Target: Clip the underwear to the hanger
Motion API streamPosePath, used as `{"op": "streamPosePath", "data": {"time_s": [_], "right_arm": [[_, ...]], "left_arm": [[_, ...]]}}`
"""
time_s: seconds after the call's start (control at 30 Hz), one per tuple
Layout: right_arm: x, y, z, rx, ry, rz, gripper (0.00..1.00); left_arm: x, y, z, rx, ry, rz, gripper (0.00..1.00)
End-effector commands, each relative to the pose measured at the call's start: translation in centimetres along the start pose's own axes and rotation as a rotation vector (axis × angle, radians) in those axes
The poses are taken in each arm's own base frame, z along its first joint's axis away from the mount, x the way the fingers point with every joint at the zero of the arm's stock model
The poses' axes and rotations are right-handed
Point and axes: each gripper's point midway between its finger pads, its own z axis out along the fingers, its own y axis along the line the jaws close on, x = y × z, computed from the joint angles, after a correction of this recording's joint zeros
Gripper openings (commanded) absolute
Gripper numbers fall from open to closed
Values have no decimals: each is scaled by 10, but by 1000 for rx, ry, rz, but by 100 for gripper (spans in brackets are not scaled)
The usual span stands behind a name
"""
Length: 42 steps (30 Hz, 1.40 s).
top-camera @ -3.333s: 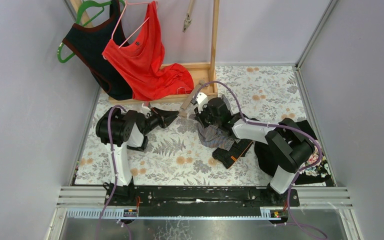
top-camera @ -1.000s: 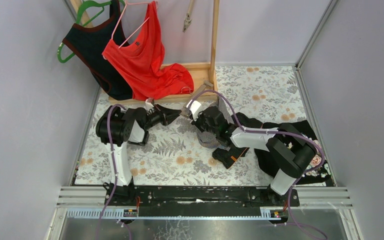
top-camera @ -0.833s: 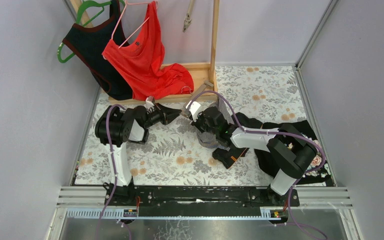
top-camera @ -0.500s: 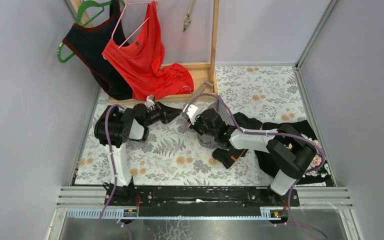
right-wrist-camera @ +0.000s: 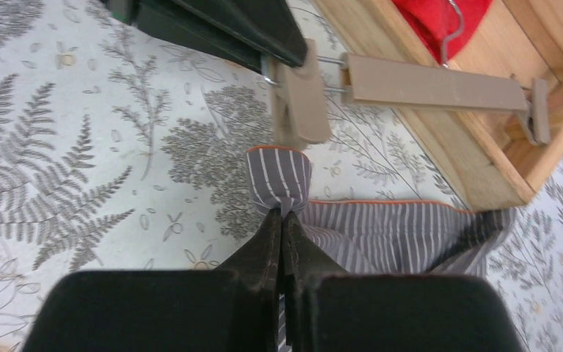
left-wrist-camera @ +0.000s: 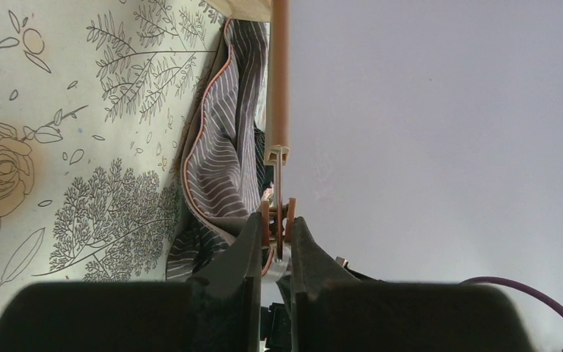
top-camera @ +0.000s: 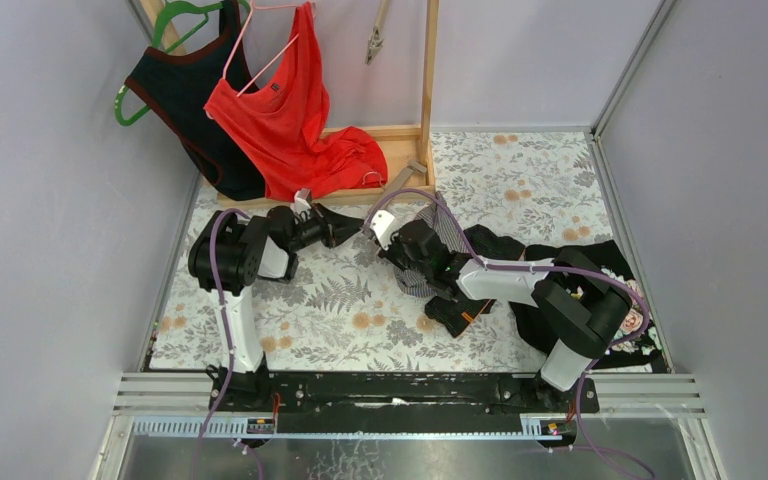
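Nearest the arm bases, we note a black garment with orange trim (top-camera: 463,310) lying on the floral tabletop (top-camera: 330,305). A pile of dark clothing (top-camera: 610,256) lies to its right, partly under the right arm.

The two arms meet at mid-tabletop. The right gripper (right-wrist-camera: 281,218) has its jaws fully closed on a pinched fold of the grey striped underwear (right-wrist-camera: 279,178). The fold stands out beyond the jaws, with its orange-trimmed edge leading. The rest of the garment trails to the right on the tabletop.

The left gripper (left-wrist-camera: 276,235) has its jaws pressed together on the handle end of the clip (right-wrist-camera: 302,97), at the near-left end of the tan hanger (right-wrist-camera: 431,84) (we cannot tell whether the clip's mouth is forced open). The clip's tip sits just beside the raised fold. Neither wrist view confirms contact between them.

From that clip the hanger bar runs away to the far right. Its second clip (right-wrist-camera: 539,110) lies at the base of the wooden rack (top-camera: 400,140).

Farthest, at far left on the rack, hang a red top (top-camera: 285,125) on a pink hanger (top-camera: 250,45) and a dark top (top-camera: 185,95) on a green hanger (top-camera: 175,15). The red top's hem is pooled on the rack base.
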Motion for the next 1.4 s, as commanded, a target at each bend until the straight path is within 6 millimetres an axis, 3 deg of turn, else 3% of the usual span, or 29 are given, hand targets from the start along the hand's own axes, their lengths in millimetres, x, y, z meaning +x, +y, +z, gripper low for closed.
{"op": "streamPosePath", "data": {"time_s": [0.0, 0.23, 0.53, 0.8, 1.0, 1.17, 1.2, 1.3, 1.37], "right_arm": [[-13, -32, -4, 187, 0, 21, 0], [-6, -41, -6, 247, 23, 29, 0], [1, 1, 19, 35, 83, 52, 2], [1, 24, 18, -69, 133, 90, 13], [2, 50, 1, -141, 166, 126, 32], [-1, 63, -20, -183, 174, 170, 37], [-10, 61, -27, -181, 140, 183, 41], [-40, 47, -44, -144, 35, 221, 74], [-51, 35, -49, -97, 37, 226, 79]], "left_arm": [[6, -1, -4, -8, 42, -4, 0], [-1, 1, -11, -14, 20, -5, 0], [-27, -7, -30, -13, -55, 5, 0], [-38, -8, -44, -5, -86, 0, 0], [-39, -8, -47, 5, -91, -9, 0], [-38, -8, -48, 11, -90, -11, 0], [-38, -8, -48, 11, -90, -11, 0], [-38, -8, -48, 10, -93, -13, 0], [-38, -9, -48, 15, -93, -12, 0]]}}
